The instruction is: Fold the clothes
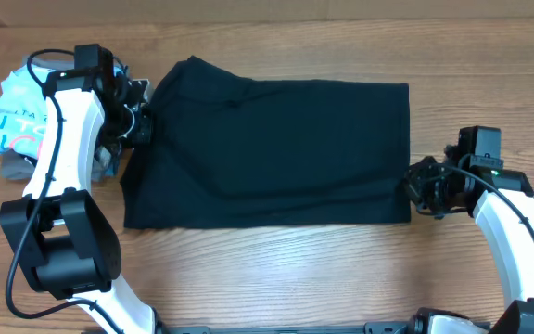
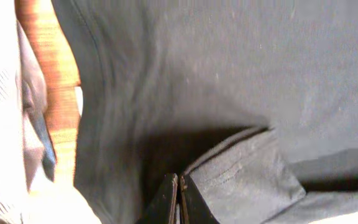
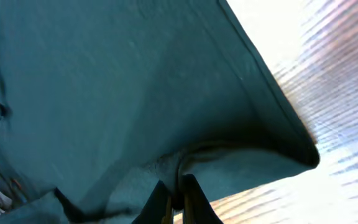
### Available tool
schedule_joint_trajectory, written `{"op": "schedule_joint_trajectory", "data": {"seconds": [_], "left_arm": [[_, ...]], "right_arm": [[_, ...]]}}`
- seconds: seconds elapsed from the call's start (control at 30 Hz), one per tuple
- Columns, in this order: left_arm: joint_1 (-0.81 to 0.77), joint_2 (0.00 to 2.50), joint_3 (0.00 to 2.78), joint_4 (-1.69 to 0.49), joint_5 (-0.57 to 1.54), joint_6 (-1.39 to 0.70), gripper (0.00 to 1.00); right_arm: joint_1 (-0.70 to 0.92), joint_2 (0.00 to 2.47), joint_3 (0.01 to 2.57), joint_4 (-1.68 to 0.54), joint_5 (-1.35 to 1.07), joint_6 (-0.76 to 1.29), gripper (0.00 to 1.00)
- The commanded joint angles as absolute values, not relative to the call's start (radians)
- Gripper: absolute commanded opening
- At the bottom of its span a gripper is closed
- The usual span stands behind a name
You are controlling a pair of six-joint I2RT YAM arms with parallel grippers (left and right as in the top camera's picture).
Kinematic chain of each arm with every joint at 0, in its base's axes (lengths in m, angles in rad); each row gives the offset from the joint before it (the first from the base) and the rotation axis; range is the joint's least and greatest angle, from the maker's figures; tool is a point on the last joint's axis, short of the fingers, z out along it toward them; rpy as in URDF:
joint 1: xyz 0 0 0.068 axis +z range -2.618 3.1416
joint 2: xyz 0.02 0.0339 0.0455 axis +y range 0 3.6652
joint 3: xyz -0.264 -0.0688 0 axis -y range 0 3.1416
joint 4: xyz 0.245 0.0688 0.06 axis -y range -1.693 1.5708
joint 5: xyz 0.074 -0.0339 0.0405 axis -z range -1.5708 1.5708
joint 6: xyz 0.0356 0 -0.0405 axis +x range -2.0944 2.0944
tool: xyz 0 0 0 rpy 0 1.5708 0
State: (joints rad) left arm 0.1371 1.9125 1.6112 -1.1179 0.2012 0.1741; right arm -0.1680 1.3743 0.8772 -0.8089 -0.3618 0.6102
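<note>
While the wooden table (image 1: 276, 269) fills the overhead view, the black T-shirt (image 1: 267, 148) lies spread across its middle as a wide dark rectangle, long sides running left to right, with a slight bulge at its upper left corner. The white left arm (image 1: 63, 139) rises from the lower left of the frame to the shirt's left edge. The white right arm (image 1: 508, 223) comes in from the lower right to the shirt's right edge, near its lower corner. At the far left edge a crumpled light blue shirt (image 1: 7, 116) with lettering sits on a grey garment (image 1: 12, 167), partly behind the left arm.

The left gripper (image 1: 142, 121) is at the shirt's left side. In the left wrist view its fingers (image 2: 166, 202) are clenched together at the bottom centre, with a hemmed fold of black cloth (image 2: 229, 74) gathered up against them. The right gripper (image 1: 413, 186) is likewise clamped. The right wrist view shows its fingers (image 3: 191, 202) pinching a bunched ridge of the fabric (image 3: 117, 93), lifted a little off the bright tabletop (image 3: 340, 93).
</note>
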Motion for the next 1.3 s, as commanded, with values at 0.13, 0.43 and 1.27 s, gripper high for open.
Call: {"op": "schedule_joint_trajectory", "data": {"seconds": [0.13,0.43,1.27], "left_arm": [[0.130,1.915,1.635,-1.007,0.210,0.250,0.04],[0.130,1.916,1.634,-0.931,0.211,0.259,0.05],[0.204,1.912,1.736,-1.250,0.242,0.209,0.63]], "right_arm": [[-0.165,1.410,0.896,-0.725,-0.339,0.638,0.04],[-0.165,1.486,0.896,-0.628,-0.338,0.637,0.05],[-0.351,1.450,0.898,-0.845,-0.384,0.437,0.59]]}}
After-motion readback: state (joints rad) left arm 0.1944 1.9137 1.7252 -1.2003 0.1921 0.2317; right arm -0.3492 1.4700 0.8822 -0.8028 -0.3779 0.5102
